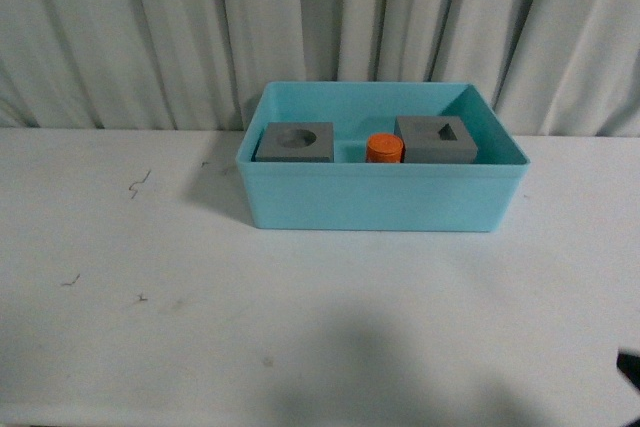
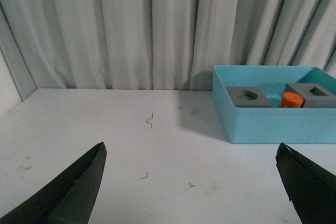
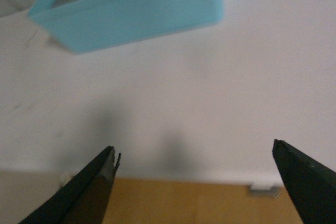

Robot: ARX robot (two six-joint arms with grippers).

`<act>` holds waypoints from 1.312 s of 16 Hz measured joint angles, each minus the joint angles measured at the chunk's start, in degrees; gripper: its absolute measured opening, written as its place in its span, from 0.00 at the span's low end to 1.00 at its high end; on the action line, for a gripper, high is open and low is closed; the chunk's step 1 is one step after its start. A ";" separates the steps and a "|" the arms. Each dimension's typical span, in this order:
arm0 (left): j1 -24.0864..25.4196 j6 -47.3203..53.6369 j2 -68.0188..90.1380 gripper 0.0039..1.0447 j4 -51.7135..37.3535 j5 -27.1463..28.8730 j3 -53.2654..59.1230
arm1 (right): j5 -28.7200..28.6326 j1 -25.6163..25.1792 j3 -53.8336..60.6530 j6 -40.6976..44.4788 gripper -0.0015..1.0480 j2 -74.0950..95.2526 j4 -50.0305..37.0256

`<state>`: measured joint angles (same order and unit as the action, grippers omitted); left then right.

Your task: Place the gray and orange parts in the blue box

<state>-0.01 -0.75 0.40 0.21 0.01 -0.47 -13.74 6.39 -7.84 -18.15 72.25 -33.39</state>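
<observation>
The blue box (image 1: pixel 380 197) holds 2 gray cubes (image 1: pixel 294 142) (image 1: pixel 437 139), left and right, with the orange cylinder (image 1: pixel 384 148) between. Both the left gripper (image 2: pixel 191 182) and right gripper (image 3: pixel 194 182) gape wide, holding nothing; the right wrist view is blurry, seemingly near the table's (image 1: pixel 150 327) edge.

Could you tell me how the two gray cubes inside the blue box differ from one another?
The gray cube with the round hole has a circular opening on top; the gray cube with the triangular hole has an angular one. The round-hole cube lies toward the left end of the blue box, the triangular-hole cube toward the right, just beyond the orange cylinder. The triangular-hole cube also stands taller. Both are matte gray, holes upward.
</observation>
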 joint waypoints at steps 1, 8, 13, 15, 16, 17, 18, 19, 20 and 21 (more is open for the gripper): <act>0.00 0.00 0.00 0.94 0.00 0.04 0.00 | 8.07 2.16 3.41 3.41 0.84 7.30 -15.80; -0.04 -0.02 0.00 0.94 -0.04 0.02 0.00 | 14.53 -6.10 7.65 17.59 0.08 -14.86 -24.83; -0.04 -0.02 0.00 0.94 0.00 0.02 0.00 | 13.92 -6.71 7.58 17.90 0.02 -37.70 -3.02; -0.04 -0.02 0.00 0.94 -0.02 0.04 0.00 | 13.92 -6.71 7.26 17.97 0.02 -48.50 9.55; -0.04 -0.02 0.00 0.94 0.00 0.02 0.00 | 13.92 -6.71 7.26 17.97 0.02 -50.05 11.17; -0.04 -0.02 0.00 0.94 -0.02 0.02 0.00 | 13.92 -6.71 7.26 17.97 0.02 -51.39 12.55; -0.04 0.00 0.00 0.94 0.00 0.02 0.00 | 13.92 -6.71 7.26 17.99 0.02 -52.61 13.66; -0.04 0.00 0.00 0.94 0.00 0.02 0.00 | 13.92 -6.71 7.26 17.97 0.02 -53.81 14.93; -0.04 -0.02 0.00 0.94 0.00 0.02 0.00 | 13.92 -6.71 7.26 17.97 0.02 -54.90 15.85; -0.04 -0.02 0.00 0.94 0.00 0.02 0.00 | 13.92 -6.71 7.26 17.99 0.02 -56.02 17.00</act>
<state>-0.05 -0.78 0.40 0.21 0.03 -0.47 0.19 -0.32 -0.58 -0.16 16.23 -16.38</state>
